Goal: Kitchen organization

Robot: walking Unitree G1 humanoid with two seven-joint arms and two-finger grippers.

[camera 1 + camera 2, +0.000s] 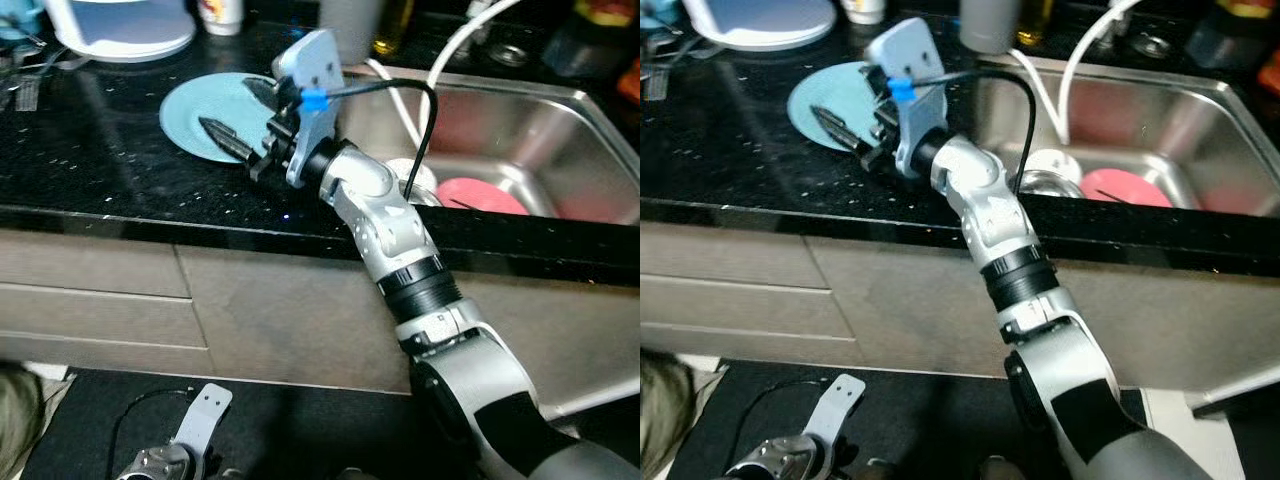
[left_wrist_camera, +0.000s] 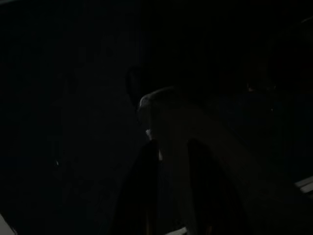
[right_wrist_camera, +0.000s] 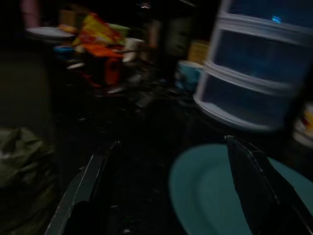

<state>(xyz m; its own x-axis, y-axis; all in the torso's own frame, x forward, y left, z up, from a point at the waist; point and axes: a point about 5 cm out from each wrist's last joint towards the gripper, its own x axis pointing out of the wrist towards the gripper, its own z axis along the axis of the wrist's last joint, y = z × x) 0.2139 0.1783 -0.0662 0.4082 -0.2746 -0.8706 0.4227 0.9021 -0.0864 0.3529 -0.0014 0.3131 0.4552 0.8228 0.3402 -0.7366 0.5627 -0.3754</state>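
Observation:
A round teal plate (image 1: 185, 112) lies flat on the black countertop (image 1: 90, 150), just left of the sink. My right arm reaches across the counter edge, and my right gripper (image 1: 228, 103) hovers open over the plate with one finger above its middle and the other near its far rim. In the right wrist view the two black fingers (image 3: 93, 181) stand wide apart, with nothing between them and the teal plate (image 3: 215, 196) below. My left arm (image 1: 185, 445) hangs idle low beside the cabinets. The left wrist view is almost black.
A steel sink (image 1: 560, 120) on the right holds a pink plate (image 1: 482, 195) and a white bowl (image 1: 410, 175). A white plastic drawer unit stands behind the plate, cluttered items lie at the counter's far left. A dark mat (image 1: 300, 430) covers the floor below.

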